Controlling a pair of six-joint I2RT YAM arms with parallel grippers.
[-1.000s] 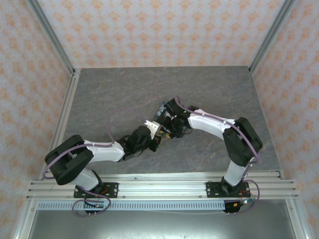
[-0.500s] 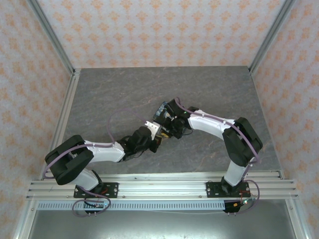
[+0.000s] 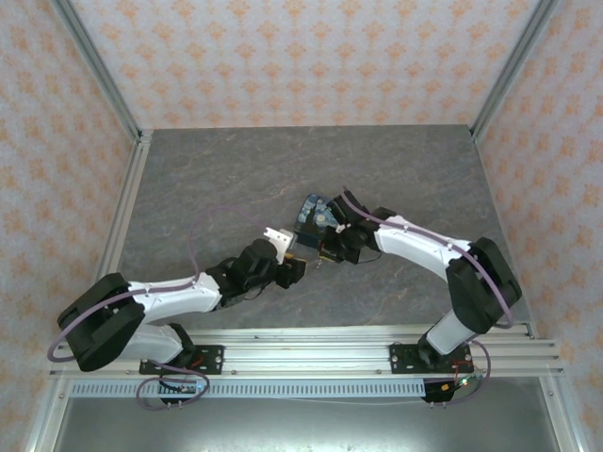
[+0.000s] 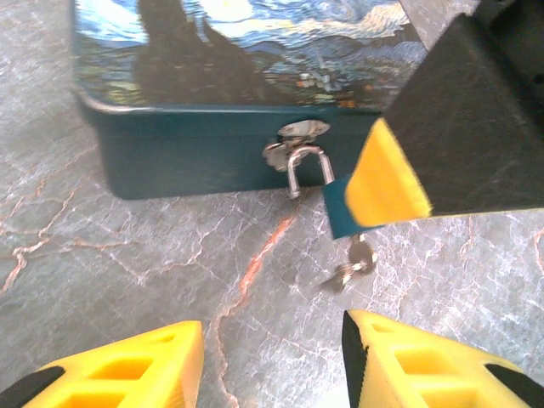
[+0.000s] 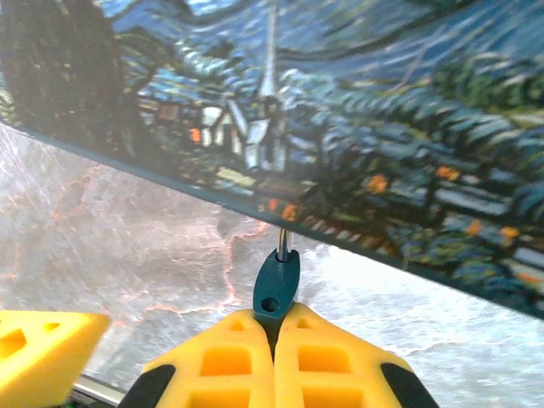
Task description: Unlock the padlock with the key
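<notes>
The left fingers (image 4: pixel 127 370) stand apart over the bench (image 4: pixel 110 246), grasping nothing. Ahead of them the key (image 4: pixel 353 265) hangs under the padlock (image 4: pixel 334 212), whose shackle sits in the tin's (image 4: pixel 195 144) hasp. The right fingers (image 5: pixel 274 344) are clenched on the padlock. The padlock is already open, so the right should probably work its shackle out of the hasp.

table (image 3: pixel 188 179): grey marbled slab, reddish veins
on table: dark-blue painted tin (image 3: pixel 310 210), lid up
tin position: near centre
</notes>
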